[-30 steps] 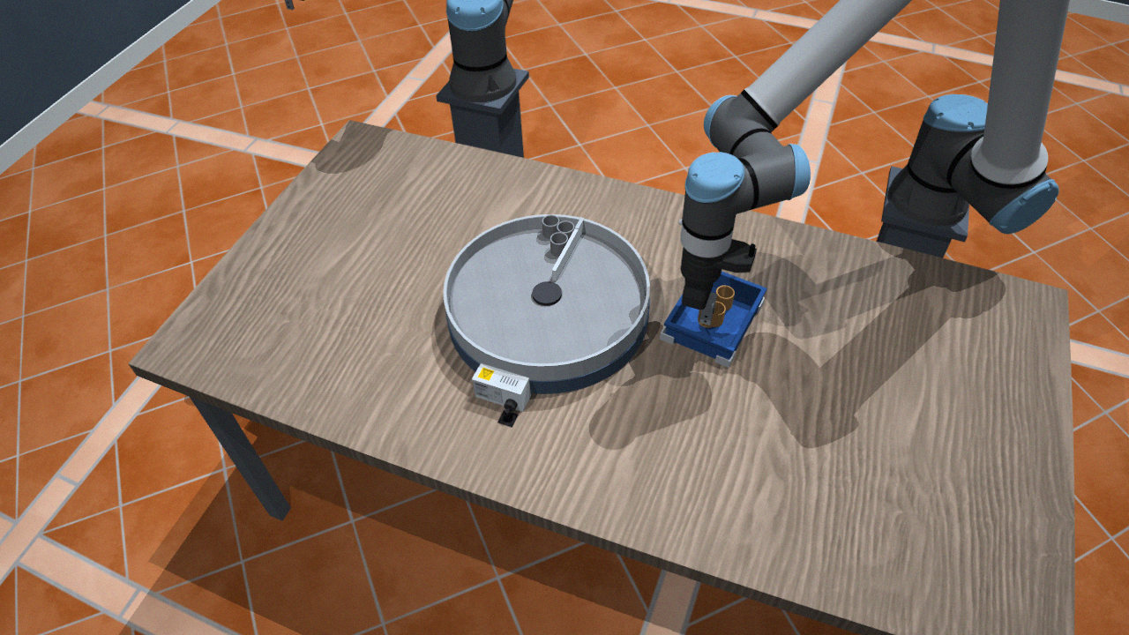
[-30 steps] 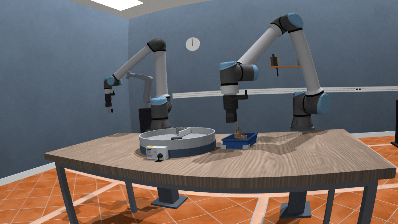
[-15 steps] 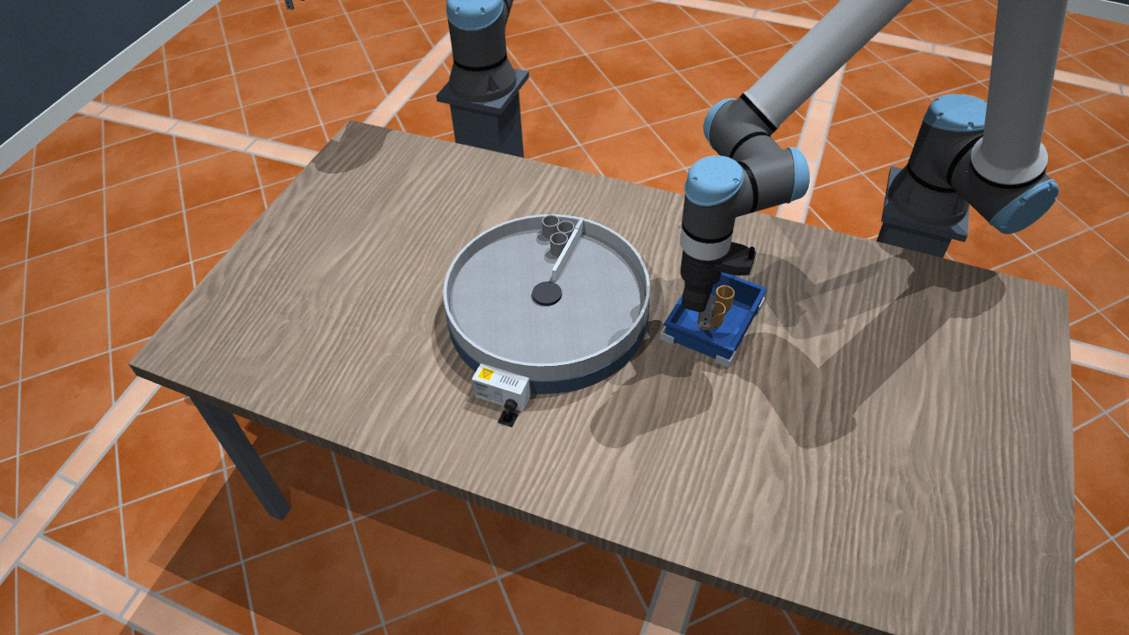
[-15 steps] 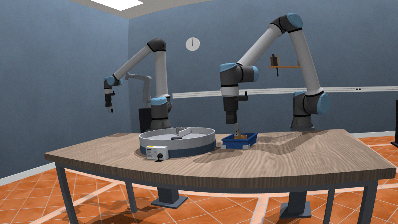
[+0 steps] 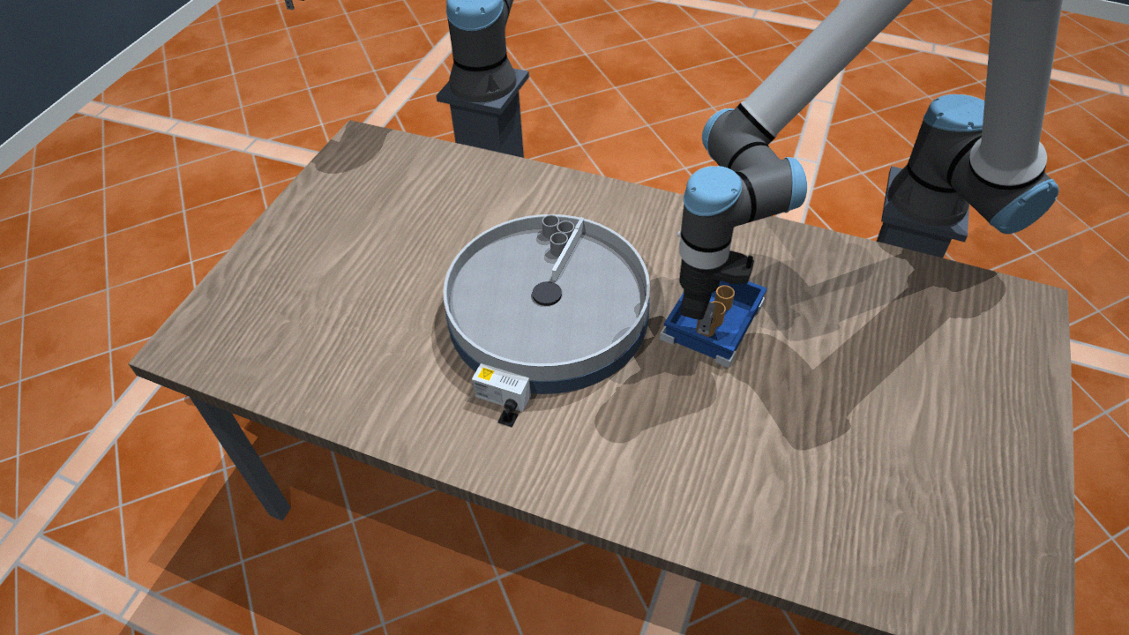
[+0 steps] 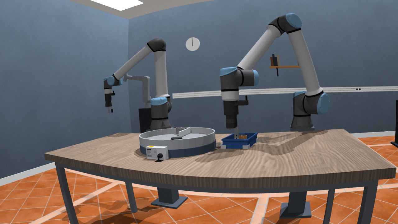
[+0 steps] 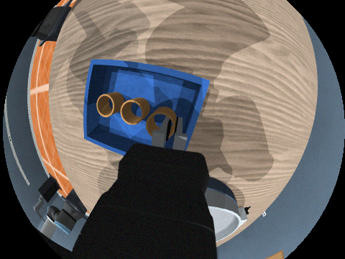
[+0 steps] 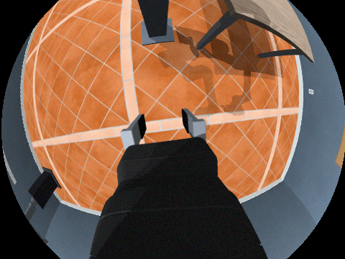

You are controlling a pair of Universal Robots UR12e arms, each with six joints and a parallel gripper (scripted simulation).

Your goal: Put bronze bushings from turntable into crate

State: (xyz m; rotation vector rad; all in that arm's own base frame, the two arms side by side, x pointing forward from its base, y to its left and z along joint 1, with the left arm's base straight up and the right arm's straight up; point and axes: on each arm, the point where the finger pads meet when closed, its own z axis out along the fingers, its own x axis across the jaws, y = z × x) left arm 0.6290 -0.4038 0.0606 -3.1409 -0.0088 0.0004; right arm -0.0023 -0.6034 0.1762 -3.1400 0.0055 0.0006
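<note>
Clamped with left jaws [image 5: 707, 320] [image 6: 236, 135] on the wall of a bronze bushing [image 5: 714, 329] [image 7: 152, 122], one finger inside the bore. Located in the near part of the blue crate [image 5: 702, 343] [image 6: 235, 144] [image 7: 147, 65], right of the turntable [image 5: 504, 316] [image 6: 178, 144] [image 7: 224, 220]. Directly under left jaws, long axis upright; right jaws [image 5: 290, 3] [image 6: 110, 109] apart, far off. Probably needs opening, then straight lift, no dragging against crate. Looks level within pale corner guides [image 5: 725, 360] [image 6: 246, 147]. Smooth orange-brown rings, two more beyond; dull grey steel bushings [image 5: 557, 242] left on turntable; wavy-grained wooden tabletop [image 5: 908, 489] [image 6: 278, 164] [image 7: 287, 108].

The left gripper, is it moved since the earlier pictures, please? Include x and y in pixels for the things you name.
Yes, the left gripper [image 5: 706, 332] [image 6: 236, 137] [image 7: 173, 124] has moved down, deeper into the blue crate [image 5: 696, 345] [image 6: 235, 144] [image 7: 151, 65].
</note>
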